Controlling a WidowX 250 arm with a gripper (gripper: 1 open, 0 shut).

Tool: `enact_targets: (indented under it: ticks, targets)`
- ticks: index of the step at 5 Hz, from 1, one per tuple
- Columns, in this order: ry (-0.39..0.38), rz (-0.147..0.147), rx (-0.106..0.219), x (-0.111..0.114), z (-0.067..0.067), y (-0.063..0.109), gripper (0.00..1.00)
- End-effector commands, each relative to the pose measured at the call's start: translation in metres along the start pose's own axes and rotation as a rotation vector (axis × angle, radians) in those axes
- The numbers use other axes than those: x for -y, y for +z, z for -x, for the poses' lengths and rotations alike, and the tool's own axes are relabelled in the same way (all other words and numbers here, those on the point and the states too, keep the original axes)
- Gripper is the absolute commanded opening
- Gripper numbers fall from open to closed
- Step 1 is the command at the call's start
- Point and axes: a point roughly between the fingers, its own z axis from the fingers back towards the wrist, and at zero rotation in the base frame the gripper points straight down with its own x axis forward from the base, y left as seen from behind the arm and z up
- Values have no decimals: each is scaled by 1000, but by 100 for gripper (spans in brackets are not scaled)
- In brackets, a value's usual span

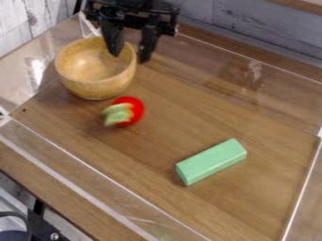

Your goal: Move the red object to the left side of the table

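The red object [123,111], a small red toy strawberry with a light green leafy end, lies blurred on the brown wood-grain table [214,108], just in front of the wooden bowl. My black gripper [132,47] hangs above and behind it, over the bowl's right rim. Its two fingers stand apart and hold nothing. The strawberry is clear of the fingers.
A round wooden bowl [90,68] stands at the back left. A light green rectangular block [210,161] lies at the front right. Low clear plastic walls [75,188] border the tabletop.
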Motion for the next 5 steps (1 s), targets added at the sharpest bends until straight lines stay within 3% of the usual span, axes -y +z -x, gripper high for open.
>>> enact_targets:
  ticks: [1, 2, 3, 5]
  targets:
    - [14, 6, 58, -3, -7, 18, 0]
    - [5, -8, 38, -4, -2, 13, 100]
    - [-4, -22, 19, -3, 3, 8, 100]
    - [56, -43, -17, -4, 22, -19, 100]
